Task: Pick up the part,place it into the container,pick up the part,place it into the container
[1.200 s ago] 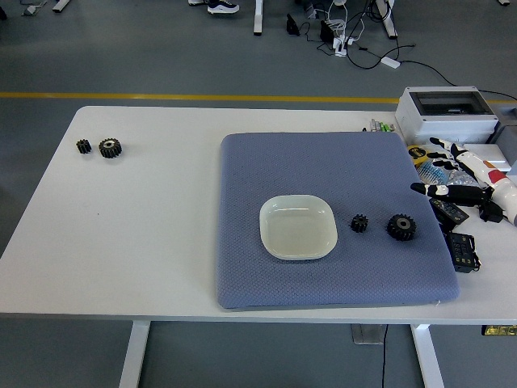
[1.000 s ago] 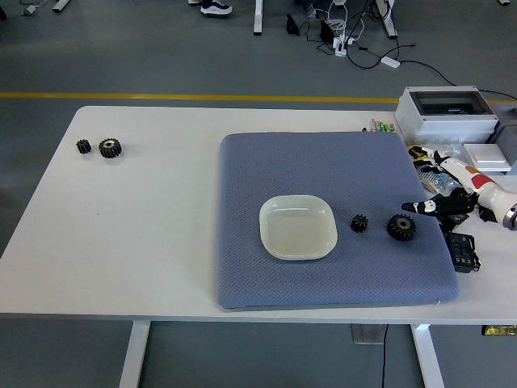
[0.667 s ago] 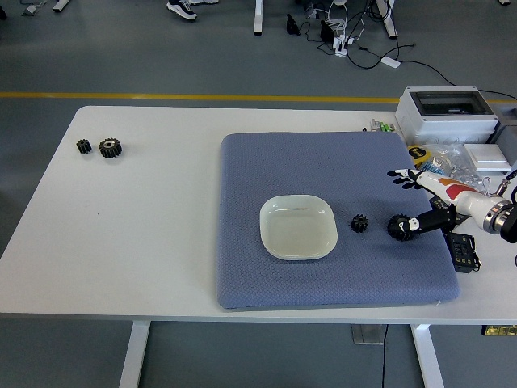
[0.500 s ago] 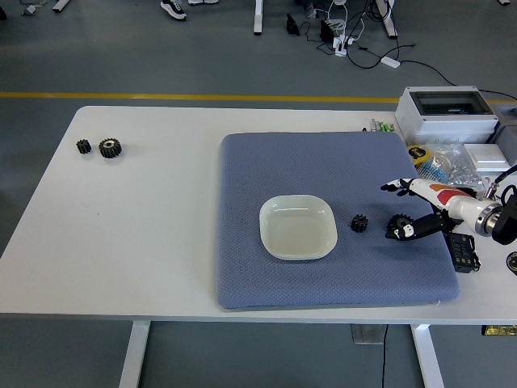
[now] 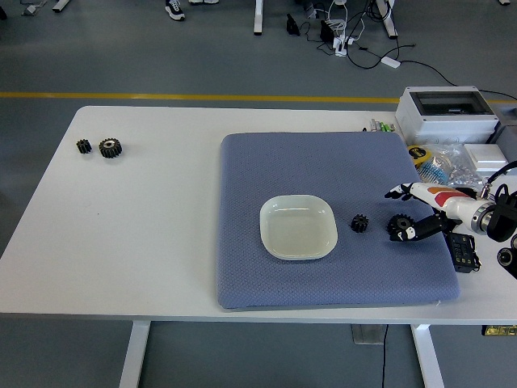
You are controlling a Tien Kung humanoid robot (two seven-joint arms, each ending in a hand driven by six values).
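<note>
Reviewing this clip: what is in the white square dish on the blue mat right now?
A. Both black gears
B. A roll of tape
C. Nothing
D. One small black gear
C. The white dish shows only its bare inside; the small gear and the larger gear both lie on the blue mat to its right, with the right hand at the larger one.
</note>
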